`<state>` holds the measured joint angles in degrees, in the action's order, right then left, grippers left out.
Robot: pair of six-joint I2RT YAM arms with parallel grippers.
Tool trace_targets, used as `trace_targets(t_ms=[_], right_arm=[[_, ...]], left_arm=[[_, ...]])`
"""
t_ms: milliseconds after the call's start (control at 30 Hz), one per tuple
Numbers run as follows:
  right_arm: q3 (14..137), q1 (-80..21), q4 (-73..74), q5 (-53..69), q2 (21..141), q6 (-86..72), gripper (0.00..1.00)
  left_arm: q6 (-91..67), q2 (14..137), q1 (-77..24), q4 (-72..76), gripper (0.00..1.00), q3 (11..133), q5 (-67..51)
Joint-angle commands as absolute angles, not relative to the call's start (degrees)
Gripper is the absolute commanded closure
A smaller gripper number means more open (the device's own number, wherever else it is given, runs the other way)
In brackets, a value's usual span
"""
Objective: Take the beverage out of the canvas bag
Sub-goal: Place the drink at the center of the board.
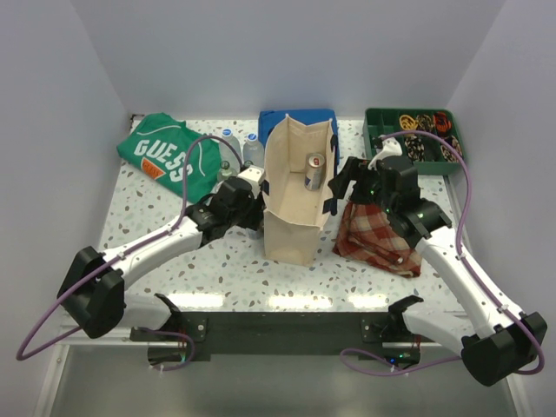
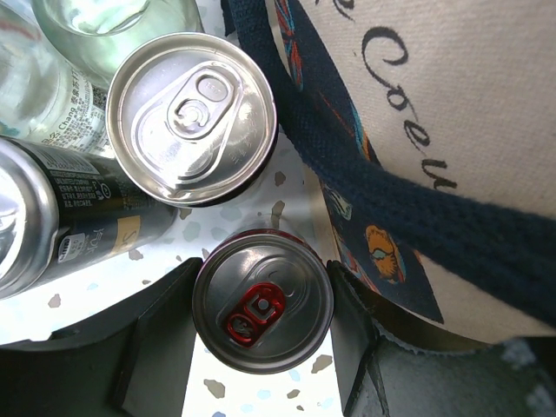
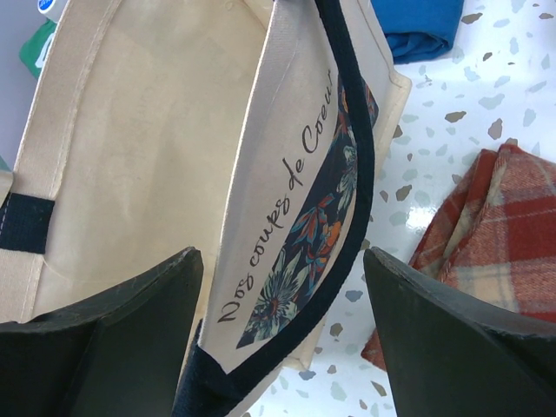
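Red-tabbed can (image 2: 262,301) (upright) between tool fingers (image 2: 156,347)

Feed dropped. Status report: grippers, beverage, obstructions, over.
Left gripper straddles red-tab can on table beside canvas bag, grip unclear. Right gripper open astride bag wall. Beverage can upright inside bag. More cans, bottles crowd left side.

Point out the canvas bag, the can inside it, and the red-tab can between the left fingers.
canvas bag (image 1: 287,230): top external view, its near outer wall.
can inside it (image 1: 314,176): top external view, its side.
red-tab can (image 2: 262,301): left wrist view, its lid centre.
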<state>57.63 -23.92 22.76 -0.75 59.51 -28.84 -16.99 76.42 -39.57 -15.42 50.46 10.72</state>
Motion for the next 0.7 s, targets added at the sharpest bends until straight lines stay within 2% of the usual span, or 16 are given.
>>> trace_targets(t_ms=[0, 100, 133, 233, 667], right_arm=[[57.6, -23.6, 22.0, -1.9, 58.7, -27.9, 0.21], [57.6, -23.6, 21.9, -1.8, 58.9, -28.0, 0.20], [57.6, -23.7, 22.0, -1.8, 58.9, -28.0, 0.20], [57.6, -23.7, 21.9, -1.7, 58.7, -28.1, 0.20], [57.6, -23.8, 22.1, -1.6, 58.6, -27.9, 0.19]], left_arm=[[-17.7, 76.6, -39.8, -10.9, 0.99, 53.4, 11.8], [-17.8, 76.8, -39.8, -11.2, 0.84, 53.4, 12.0], [-18.1, 76.8, -39.8, -11.5, 0.75, 53.4, 12.1], [-18.2, 76.6, -39.8, -11.7, 0.64, 54.0, 12.1], [-18.2, 76.0, -39.9, -13.2, 0.36, 55.2, 12.8]])
